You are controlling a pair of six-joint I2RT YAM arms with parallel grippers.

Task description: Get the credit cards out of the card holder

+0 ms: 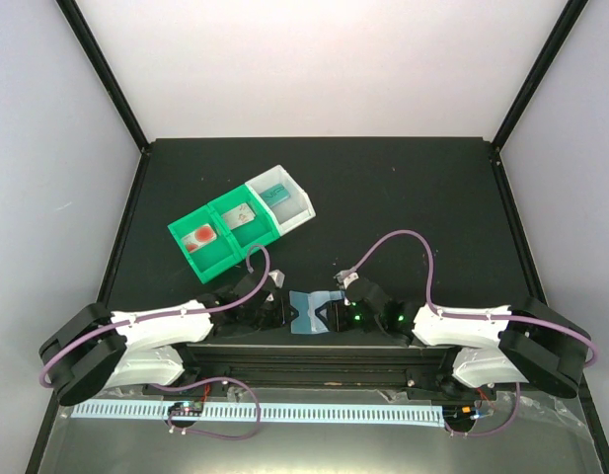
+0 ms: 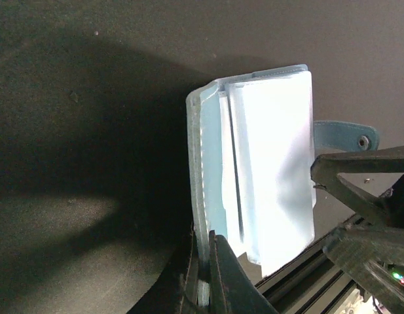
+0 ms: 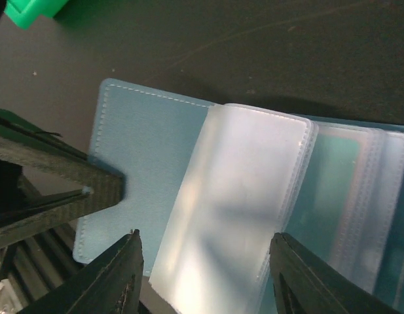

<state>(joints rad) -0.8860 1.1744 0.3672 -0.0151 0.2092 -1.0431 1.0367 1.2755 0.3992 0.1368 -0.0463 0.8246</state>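
Note:
The slate-blue card holder [image 1: 312, 314] lies open between my two grippers at the near edge. My left gripper [image 1: 278, 308] is shut on the edge of its cover [image 2: 203, 216]; the pale translucent sleeves [image 2: 274, 163] fan out beside it. My right gripper [image 1: 340, 314] is open, its fingers [image 3: 116, 275] on either side of one translucent sleeve [image 3: 234, 209] without touching it. A teal surface [image 3: 336, 176] shows inside a sleeve further right. A teal card [image 1: 275, 195] lies in the white tray, and a pale card [image 1: 242, 211] in the green tray.
The green tray [image 1: 211, 255] and white tray [image 1: 302, 203] stand joined at the back left; the green one's left compartment holds something red and white [image 1: 200, 235]. A white perforated strip [image 1: 284, 413] runs along the front. Black frame posts rise at the back corners.

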